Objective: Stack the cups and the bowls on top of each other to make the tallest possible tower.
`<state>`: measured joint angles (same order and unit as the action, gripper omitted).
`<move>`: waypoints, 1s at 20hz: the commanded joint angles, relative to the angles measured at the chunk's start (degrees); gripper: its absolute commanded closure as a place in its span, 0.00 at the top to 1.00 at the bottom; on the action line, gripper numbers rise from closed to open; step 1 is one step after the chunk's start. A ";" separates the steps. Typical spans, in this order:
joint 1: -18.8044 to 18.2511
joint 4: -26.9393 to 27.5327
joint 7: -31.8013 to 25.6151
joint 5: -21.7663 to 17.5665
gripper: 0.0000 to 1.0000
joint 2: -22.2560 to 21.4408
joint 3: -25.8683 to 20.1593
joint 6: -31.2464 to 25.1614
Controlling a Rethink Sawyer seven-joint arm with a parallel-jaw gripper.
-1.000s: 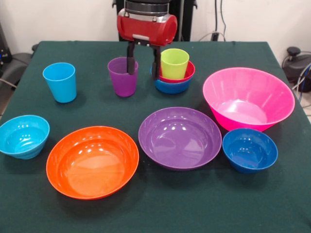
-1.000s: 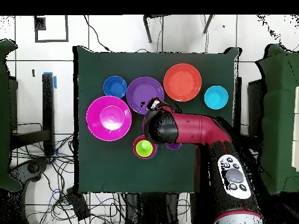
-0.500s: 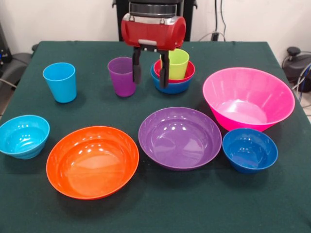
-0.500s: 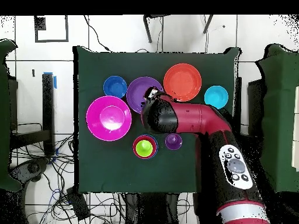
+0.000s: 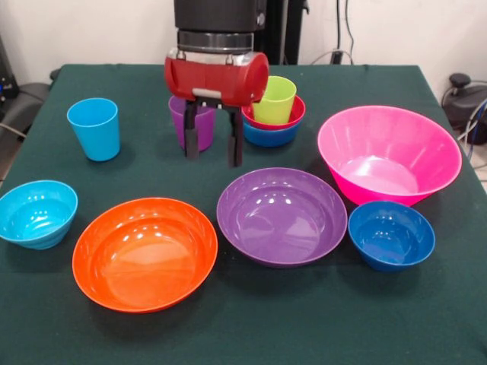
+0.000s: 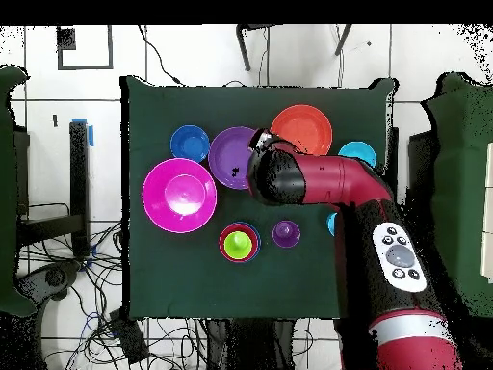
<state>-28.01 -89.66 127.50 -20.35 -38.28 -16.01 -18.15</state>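
Note:
The tower is a blue bowl (image 5: 270,137) holding a red bowl (image 5: 294,114) with the lime green cup (image 5: 275,99) upright in it; from above it is the stack (image 6: 238,243). My gripper (image 5: 213,150) is open and empty. It hangs just in front of the purple cup (image 5: 207,125), which its red body partly hides, and left of the tower. The purple cup (image 6: 285,233) stands clear in the overhead view. A light blue cup (image 5: 93,128) stands at the far left. Cyan bowl (image 5: 36,213), orange bowl (image 5: 144,253), purple bowl (image 5: 281,215), dark blue bowl (image 5: 391,234) and pink bowl (image 5: 388,154) sit apart.
The arm (image 6: 327,183) crosses the table from above and covers most of the light blue cup and part of the cyan bowl (image 6: 358,151) in the overhead view. Dark green cloth (image 5: 365,319) runs along the near edge of the table.
My gripper has come out from between the purple cup and the tower and moved toward the near side and a little left. All cups and bowls stayed put.

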 commanded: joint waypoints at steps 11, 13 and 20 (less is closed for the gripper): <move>-4.36 4.61 -17.90 -3.65 1.00 0.63 -10.11 -17.04; -5.52 2.19 -17.81 -2.97 1.00 -2.04 -10.84 -18.54; -9.10 1.88 -21.80 -1.72 1.00 -8.21 -14.17 -28.87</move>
<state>-35.11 -87.56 126.34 -21.37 -42.17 -24.36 -35.24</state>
